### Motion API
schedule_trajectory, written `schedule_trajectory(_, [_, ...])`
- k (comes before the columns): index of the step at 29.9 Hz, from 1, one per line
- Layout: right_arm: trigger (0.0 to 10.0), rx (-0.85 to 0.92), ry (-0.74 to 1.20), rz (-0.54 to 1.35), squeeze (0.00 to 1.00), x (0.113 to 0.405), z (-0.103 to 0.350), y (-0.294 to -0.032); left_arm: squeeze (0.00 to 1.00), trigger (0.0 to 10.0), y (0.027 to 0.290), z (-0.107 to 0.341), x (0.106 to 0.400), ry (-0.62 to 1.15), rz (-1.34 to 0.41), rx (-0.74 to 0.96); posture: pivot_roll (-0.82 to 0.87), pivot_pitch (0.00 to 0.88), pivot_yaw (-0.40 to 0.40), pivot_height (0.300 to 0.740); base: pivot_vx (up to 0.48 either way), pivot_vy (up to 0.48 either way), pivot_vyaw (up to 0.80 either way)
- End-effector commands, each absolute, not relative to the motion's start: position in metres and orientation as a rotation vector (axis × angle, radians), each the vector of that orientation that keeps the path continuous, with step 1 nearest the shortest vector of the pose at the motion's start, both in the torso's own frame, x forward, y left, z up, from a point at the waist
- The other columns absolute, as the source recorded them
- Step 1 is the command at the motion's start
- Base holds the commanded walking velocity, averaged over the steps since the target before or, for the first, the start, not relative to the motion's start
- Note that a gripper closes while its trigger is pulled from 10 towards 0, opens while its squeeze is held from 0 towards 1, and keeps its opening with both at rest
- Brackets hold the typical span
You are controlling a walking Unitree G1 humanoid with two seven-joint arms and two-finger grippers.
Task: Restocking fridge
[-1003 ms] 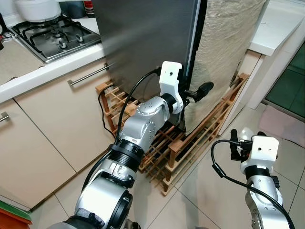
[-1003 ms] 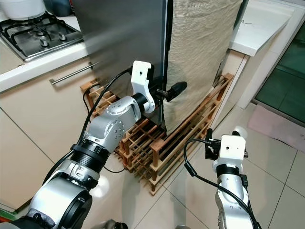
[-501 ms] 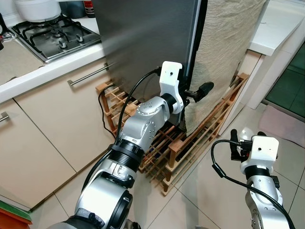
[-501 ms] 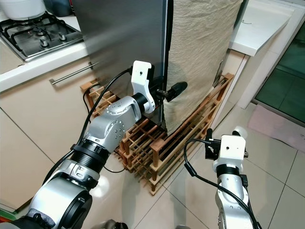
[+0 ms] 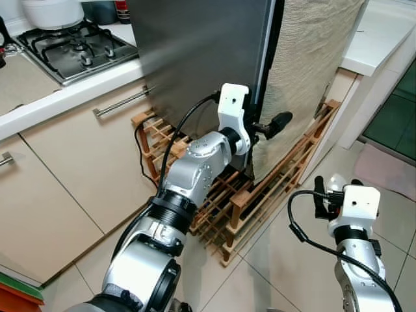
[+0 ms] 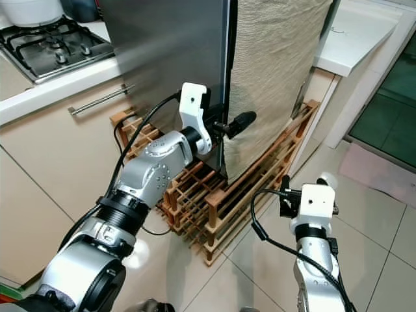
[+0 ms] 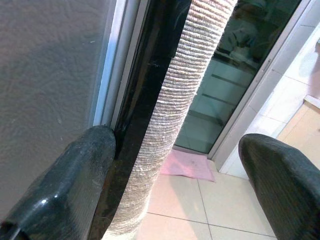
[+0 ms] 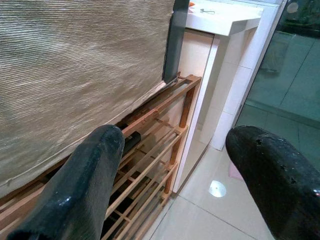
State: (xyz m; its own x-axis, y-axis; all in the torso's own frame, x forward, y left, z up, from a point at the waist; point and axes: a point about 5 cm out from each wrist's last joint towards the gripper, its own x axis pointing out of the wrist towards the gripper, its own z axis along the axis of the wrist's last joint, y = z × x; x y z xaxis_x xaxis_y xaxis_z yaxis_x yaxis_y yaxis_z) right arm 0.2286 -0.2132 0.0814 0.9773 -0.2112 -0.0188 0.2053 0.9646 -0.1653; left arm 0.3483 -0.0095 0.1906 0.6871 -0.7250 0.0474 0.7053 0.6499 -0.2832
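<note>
Both head eyes look down on the fridge (image 5: 195,58) and wooden rack (image 5: 260,195); the right wrist camera views these close up.

Even indoor light, sharp frames; glare spot on floor tile (image 8: 217,188).

Brushed grey metal, matt with a fine grain, on the fridge door (image 5: 195,58) at upper centre. Coarse ribbed beige cloth (image 5: 312,71) hanging to its right, rough and dull. Bare reddish wood, unvarnished-looking, for the slatted rack (image 5: 260,195) at centre. Glossy pale tiles on the floor (image 5: 286,260), lower right, catching reflections. Smooth silver metal and white plastic on the left arm (image 5: 195,169); matt black, faintly pebbled fingers (image 7: 70,185). Satin cream cabinet fronts (image 5: 71,175) at left.
</note>
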Motion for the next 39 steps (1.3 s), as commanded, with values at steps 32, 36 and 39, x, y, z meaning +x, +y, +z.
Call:
schedule_trajectory(32, [10.0, -0.168, 0.013, -0.215, 0.0, 0.2311, 0.0862, -0.2127, 0.0, 10.0, -0.0849, 0.2363, 0.3137, -0.027, -1.078, -0.381, -0.26, 0.019, 0.067, 0.727, 0.0, 0.0, 0.0])
schedule_trajectory(36, [10.0, -0.168, 0.013, -0.215, 0.0, 0.2311, 0.0862, -0.2127, 0.0, 10.0, -0.0849, 0.2363, 0.3137, -0.027, -1.078, -0.381, -0.26, 0.019, 0.067, 0.727, 0.0, 0.0, 0.0])
schedule_trajectory(39, [10.0, -0.168, 0.013, -0.215, 0.0, 0.2311, 0.0862, -0.2127, 0.0, 10.0, -0.0849, 0.2363, 0.3137, -0.027, -1.078, -0.381, -0.26, 0.019, 0.067, 0.727, 0.0, 0.0, 0.0])
